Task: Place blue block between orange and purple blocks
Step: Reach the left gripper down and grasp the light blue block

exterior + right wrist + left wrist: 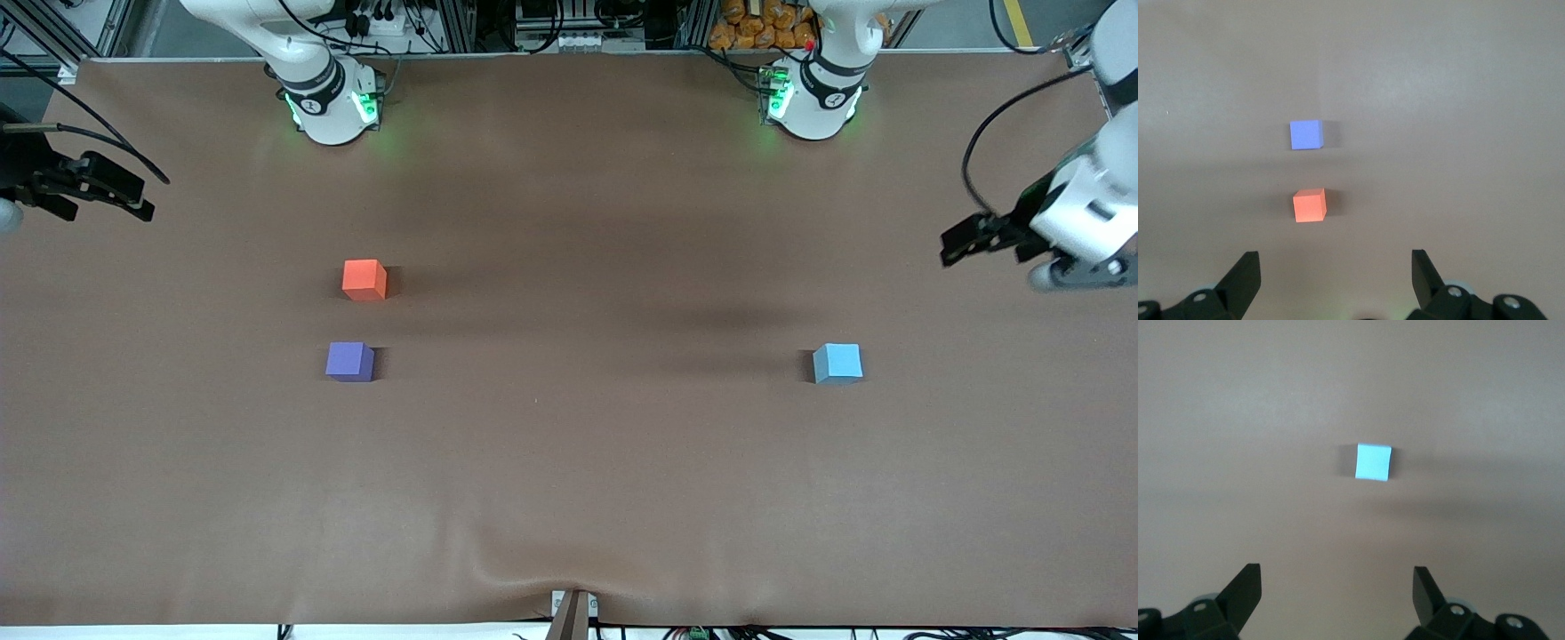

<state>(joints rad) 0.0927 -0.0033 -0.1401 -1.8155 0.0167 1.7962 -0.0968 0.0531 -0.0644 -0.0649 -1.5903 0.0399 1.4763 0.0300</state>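
A brown matte sheet covered the tabletop (pixel 569 462) edge to edge, rumpled into a shallow fold at six o'clock. Soft shadow bands crossed its middle, and green light pooled on it at eleven and one o'clock. Along twelve o'clock ran aluminium framing (pixel 462 27) hung with black cables (pixel 391 22), with orange packets (pixel 756 22) stacked nearby.

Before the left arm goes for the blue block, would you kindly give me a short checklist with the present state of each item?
1. Left gripper open, holding nothing: ok.
2. Blue block free on the table toward the left arm's end, nothing touching it: ok.
3. Orange block and purple block apart, with a gap showing between them: ok.
4. Gap wide enough for the blue block: cannot tell.
5. Right gripper open, waiting up at its end of the table, away from the gap: ok.
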